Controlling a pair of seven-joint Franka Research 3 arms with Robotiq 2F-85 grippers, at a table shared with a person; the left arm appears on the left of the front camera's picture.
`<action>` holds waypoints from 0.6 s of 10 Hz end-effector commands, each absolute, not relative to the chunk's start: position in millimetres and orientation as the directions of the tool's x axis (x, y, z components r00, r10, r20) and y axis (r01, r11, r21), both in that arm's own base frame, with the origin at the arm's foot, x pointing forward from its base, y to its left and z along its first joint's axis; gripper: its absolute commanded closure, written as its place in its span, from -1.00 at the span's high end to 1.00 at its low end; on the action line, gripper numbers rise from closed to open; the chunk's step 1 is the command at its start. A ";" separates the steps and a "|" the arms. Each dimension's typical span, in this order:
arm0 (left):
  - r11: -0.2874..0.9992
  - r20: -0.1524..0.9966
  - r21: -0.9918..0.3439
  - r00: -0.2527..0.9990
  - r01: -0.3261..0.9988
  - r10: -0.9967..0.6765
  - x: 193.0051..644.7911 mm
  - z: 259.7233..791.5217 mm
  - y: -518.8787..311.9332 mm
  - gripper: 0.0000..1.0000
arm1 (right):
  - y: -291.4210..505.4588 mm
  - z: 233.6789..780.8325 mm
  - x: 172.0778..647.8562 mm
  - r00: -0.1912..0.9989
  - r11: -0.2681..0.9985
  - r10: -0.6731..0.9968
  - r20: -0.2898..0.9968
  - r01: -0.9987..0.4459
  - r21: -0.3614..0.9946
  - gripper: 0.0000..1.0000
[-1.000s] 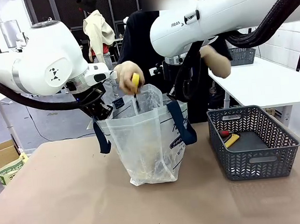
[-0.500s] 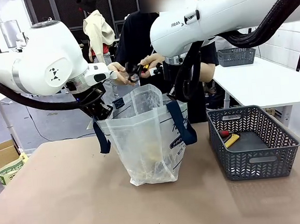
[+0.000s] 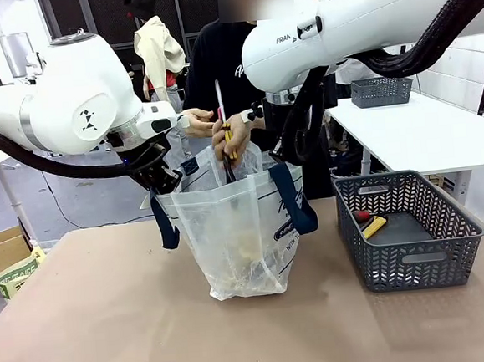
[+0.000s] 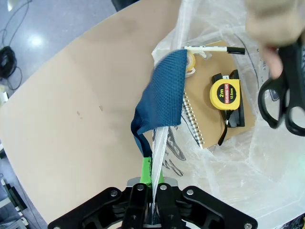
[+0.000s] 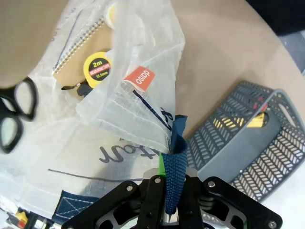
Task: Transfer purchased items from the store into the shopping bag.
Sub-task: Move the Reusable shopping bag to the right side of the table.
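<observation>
The left gripper and right gripper clench the bag straps. A hand holds scissors over the bag. Items left in the basket are probably next.

Bright even light, soft shadows, possibly slight wrist-view edge blur.

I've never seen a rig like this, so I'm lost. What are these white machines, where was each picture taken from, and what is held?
Two white robot arms face a person across a table. The wide picture looks from between the arms; the other two come from cameras on each wrist. The left hand and right hand are each shut on the plastic bag's rim, holding it open. The person's hand holds scissors at its mouth; a tape measure and notebook lie inside. Beside it stands a grey basket with red and yellow pieces.
</observation>
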State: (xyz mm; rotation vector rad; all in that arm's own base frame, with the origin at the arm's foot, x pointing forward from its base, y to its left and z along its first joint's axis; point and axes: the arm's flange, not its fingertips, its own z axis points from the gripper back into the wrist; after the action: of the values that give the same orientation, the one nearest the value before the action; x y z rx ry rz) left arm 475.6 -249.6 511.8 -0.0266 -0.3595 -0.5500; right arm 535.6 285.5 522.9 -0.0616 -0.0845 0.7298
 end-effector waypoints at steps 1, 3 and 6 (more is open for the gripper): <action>0.854 0.341 0.071 0.792 0.516 -0.507 475.6 511.7 -249.4 -1.00 | 284.7 524.7 538.0 0.768 0.769 0.639 0.045 -0.637 -0.050 -1.00; 0.854 0.341 0.071 0.792 0.516 -0.507 475.6 511.7 -249.4 -1.00 | 284.1 525.3 538.2 0.773 0.774 0.633 0.046 -0.631 -0.046 -1.00; 0.854 0.341 0.071 0.792 0.516 -0.507 475.6 511.7 -249.4 -1.00 | 283.8 525.8 538.3 0.777 0.779 0.628 0.052 -0.626 -0.048 -1.00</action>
State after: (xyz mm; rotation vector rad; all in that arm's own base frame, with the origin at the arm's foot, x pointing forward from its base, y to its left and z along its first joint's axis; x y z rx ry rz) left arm 475.6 -249.6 511.7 -0.0267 -0.3592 -0.5501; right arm 536.5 283.6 523.3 -0.0483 -0.0792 0.7015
